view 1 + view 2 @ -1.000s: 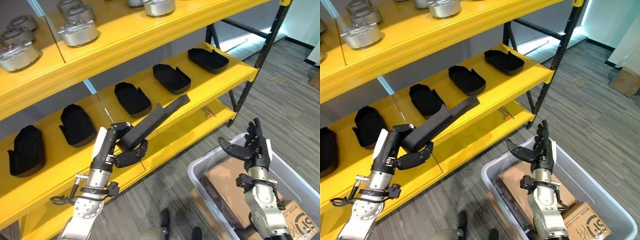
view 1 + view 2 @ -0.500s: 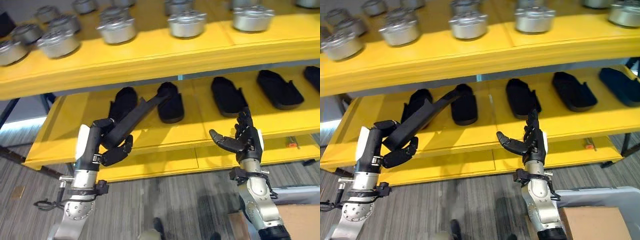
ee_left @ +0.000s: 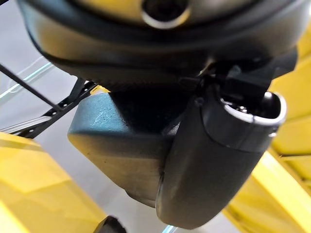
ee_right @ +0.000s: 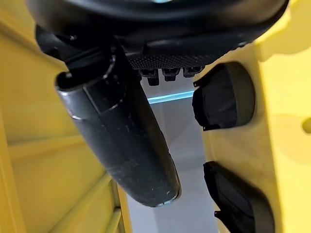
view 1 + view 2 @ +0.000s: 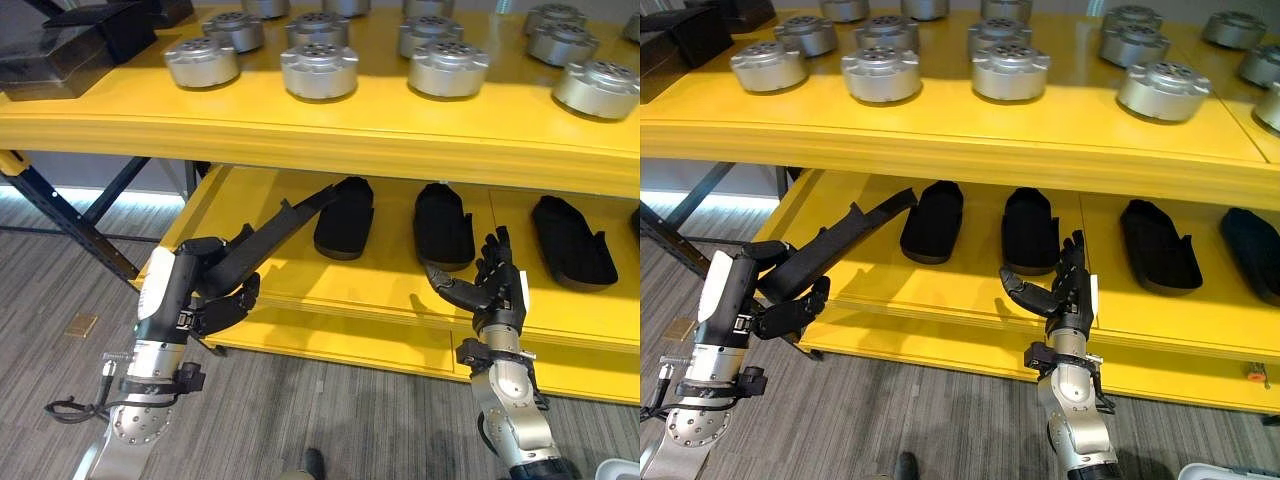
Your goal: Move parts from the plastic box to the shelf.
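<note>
gripping a long black part (image 5: 262, 238), the left hand (image 5: 205, 290) had its fingers and thumb curled round the lower end, and the piece slanted up and away toward the middle shelf (image 5: 300, 280), its far tip just beside the leftmost of the black moulded parts (image 5: 345, 215) lying there. in the left wrist view the thumb (image 3: 214, 160) was pressed against the dark body of the held piece (image 3: 116, 141).

the right hand (image 5: 1060, 295) stood upright in front of the same yellow shelf, fingers straight and spread, thumb reaching out to the side, nothing in it. it sat below and just in front of the second black moulded part (image 5: 1029, 229). two more of those black pieces (image 5: 1158, 245) lay further along to the right.

up on the top shelf (image 5: 330, 125) stood rows of round silver metal parts (image 5: 318, 68), and at its far left end some dark boxes (image 5: 70, 40). a corner of the plastic box (image 5: 620, 470) peeked in at the bottom right, on the grey floor (image 5: 60, 330).
</note>
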